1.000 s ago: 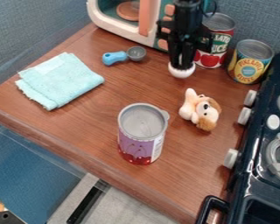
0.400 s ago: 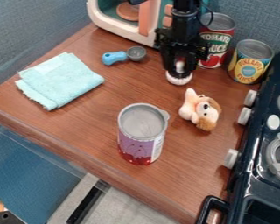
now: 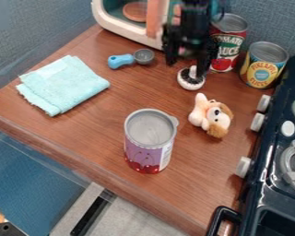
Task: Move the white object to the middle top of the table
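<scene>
The white object (image 3: 191, 80) stands on the brown wood-grain table (image 3: 91, 131), near its back, just in front of the tomato can (image 3: 232, 42). The gripper (image 3: 187, 64) is above it, fingers (image 3: 203, 64) wide apart. Blue textured wall (image 3: 36, 27) rises behind. The microwave (image 3: 103, 16) and stove (image 3: 259, 177) are cut off. The object's upper part seems partly hidden by a finger.

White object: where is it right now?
In the camera view, the white object is above and right of centre, by the claw, between the scoop and the tomato can.
</scene>
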Motion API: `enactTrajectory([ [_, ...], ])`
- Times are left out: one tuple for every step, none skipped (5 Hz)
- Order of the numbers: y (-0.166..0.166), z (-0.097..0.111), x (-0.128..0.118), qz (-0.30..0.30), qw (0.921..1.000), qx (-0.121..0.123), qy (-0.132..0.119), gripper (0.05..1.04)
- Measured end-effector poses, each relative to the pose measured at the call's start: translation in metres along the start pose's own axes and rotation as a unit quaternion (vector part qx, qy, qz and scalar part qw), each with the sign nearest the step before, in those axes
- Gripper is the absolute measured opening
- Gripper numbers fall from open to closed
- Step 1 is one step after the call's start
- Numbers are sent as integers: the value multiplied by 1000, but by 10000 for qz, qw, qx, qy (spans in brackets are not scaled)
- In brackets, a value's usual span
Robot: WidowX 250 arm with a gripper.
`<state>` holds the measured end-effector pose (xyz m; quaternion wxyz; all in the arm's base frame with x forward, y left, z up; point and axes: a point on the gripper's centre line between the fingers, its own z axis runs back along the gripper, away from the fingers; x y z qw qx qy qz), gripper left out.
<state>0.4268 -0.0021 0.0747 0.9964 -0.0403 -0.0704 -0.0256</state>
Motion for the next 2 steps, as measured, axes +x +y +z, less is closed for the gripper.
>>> enactTrajectory([
  [9, 37, -1, -7, 9998, 46, -207, 1005],
  [14, 40, -1, 42, 9997, 60, -249, 1002],
])
